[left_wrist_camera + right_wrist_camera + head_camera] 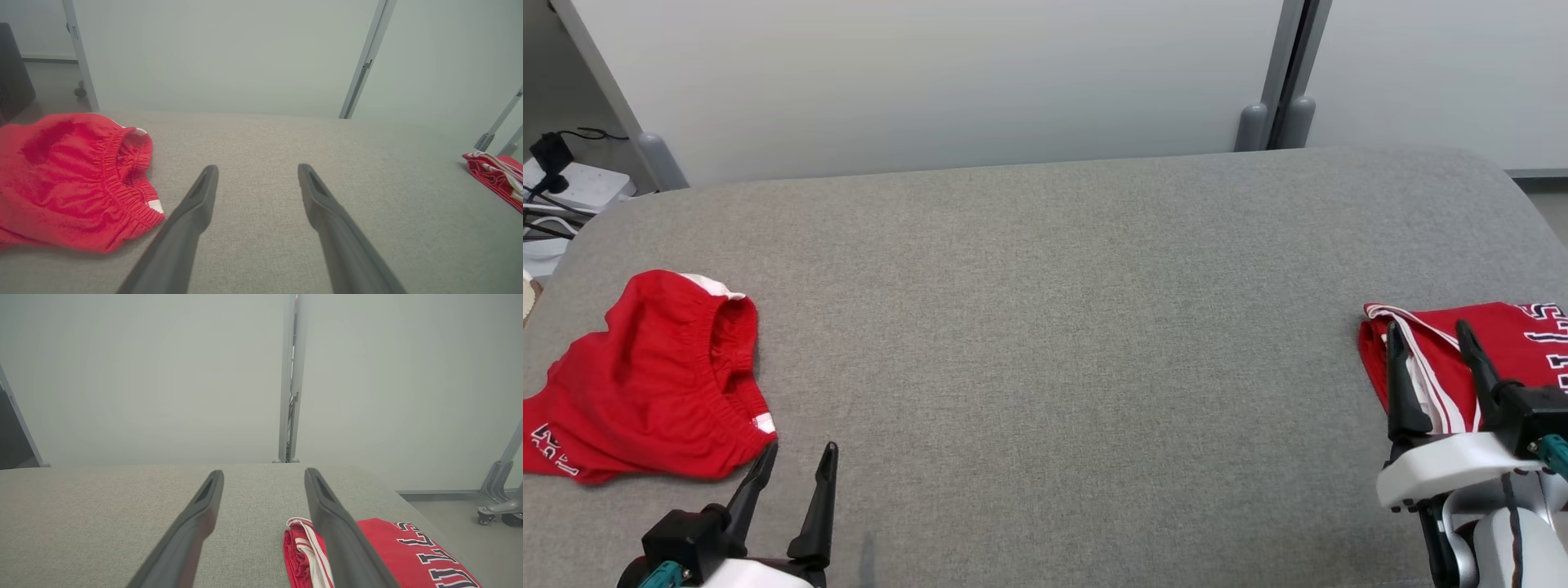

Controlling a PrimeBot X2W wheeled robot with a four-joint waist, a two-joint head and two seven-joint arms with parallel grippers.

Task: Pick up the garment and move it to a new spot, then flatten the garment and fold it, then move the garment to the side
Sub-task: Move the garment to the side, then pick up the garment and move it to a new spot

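On the left part of the grey table [1045, 327] lies a pair of red shorts [645, 384], crumpled, its elastic waistband gaping open and nothing about it flattened or folded. Well apart from it, at the table's far right edge, sits a second red garment [1519, 343] with white stripes and dark lettering, folded into a neat flat pack. The left fingers [815, 506] stand apart and empty just beside the near corner of the shorts, not touching the cloth as far as the left wrist view shows. The right fingers [1401, 384] are likewise apart and hold nothing, poised over the striped edge of the folded piece; they do not rest on it. By my reading, the folded piece has had its whole round: moved, flattened, folded and set to the side. The shorts appear to have every step ahead of them: picking up, carrying to the open middle of the table, smoothing out, folding and pushing aside.
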